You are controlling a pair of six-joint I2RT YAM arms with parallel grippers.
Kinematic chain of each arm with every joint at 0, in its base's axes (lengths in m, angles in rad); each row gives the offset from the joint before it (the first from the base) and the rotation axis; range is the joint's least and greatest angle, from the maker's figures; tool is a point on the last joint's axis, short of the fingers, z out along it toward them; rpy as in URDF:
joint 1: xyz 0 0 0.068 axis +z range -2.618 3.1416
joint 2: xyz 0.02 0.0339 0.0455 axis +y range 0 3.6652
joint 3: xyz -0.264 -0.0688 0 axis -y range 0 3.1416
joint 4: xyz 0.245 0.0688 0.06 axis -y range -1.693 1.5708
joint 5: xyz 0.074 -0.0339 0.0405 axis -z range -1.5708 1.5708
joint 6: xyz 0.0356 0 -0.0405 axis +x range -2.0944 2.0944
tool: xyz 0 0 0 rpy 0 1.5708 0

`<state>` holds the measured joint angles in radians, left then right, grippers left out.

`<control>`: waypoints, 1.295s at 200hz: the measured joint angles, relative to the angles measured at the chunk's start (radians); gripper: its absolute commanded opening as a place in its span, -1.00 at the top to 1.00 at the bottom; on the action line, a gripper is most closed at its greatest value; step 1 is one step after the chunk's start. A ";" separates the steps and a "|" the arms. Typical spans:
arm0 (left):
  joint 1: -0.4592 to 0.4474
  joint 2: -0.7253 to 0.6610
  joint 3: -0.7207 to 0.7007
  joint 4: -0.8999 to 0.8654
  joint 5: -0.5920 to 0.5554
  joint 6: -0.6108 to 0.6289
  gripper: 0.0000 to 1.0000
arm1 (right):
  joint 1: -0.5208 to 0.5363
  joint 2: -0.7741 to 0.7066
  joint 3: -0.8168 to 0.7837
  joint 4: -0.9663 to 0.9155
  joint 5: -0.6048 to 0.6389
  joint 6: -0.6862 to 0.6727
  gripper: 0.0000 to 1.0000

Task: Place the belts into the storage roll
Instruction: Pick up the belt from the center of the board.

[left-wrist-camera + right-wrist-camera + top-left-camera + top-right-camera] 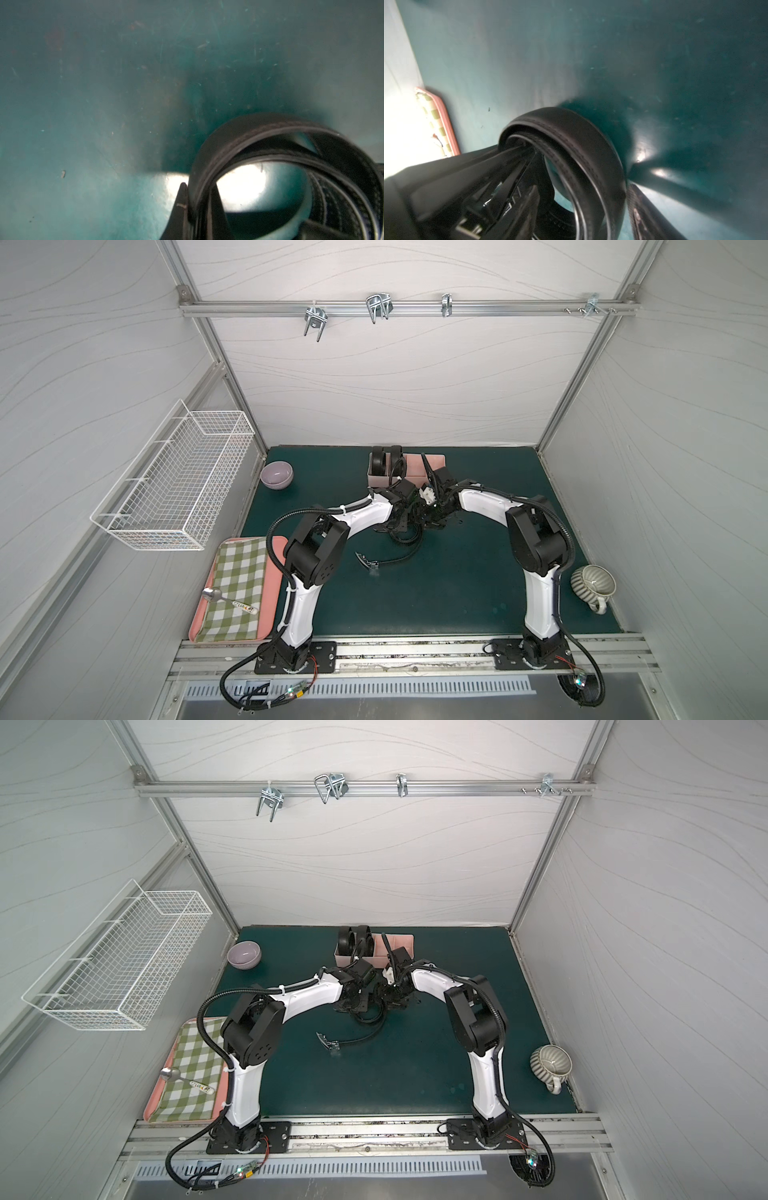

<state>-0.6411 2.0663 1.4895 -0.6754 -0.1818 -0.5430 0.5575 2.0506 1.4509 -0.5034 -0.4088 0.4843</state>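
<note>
While clamped in the left gripper, third belt on the green mat in front of the storage roll; right gripper astride its coil, jaws apart; two coiled belts upright inside the roll.

**Our two arms bowed inward, wrists meeting over one coil**

In a top view, our left arm and right arm rise from their bases, bend at raised elbows and reach inward. The two wrists sit just beside each other, both tipped downward. Our left gripper is pinched closed on a strand of the belt, with a finger on either face of the strap. Our right gripper has its jaws standing apart, the wall of the coiled loop between them. One finger lies just outside that wall. We cannot tell whether the jaws press it.
</note>
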 measured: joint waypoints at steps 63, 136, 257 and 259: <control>0.004 0.003 0.003 -0.005 0.010 -0.011 1.00 | 0.040 -0.014 -0.061 0.008 0.001 0.101 -0.25; -0.011 0.003 -0.002 0.000 -0.033 -0.011 1.00 | 0.065 -0.056 -0.117 0.007 0.009 0.175 -0.26; -0.038 0.011 -0.023 0.024 -0.096 -0.018 1.00 | 0.089 -0.070 -0.157 0.029 -0.006 0.296 0.00; -0.038 0.011 -0.023 0.024 -0.096 -0.018 1.00 | 0.089 -0.070 -0.158 0.032 -0.009 0.298 0.00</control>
<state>-0.6788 2.0773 1.4666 -0.6518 -0.2779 -0.5613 0.6468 1.9808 1.2930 -0.4717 -0.4179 0.7822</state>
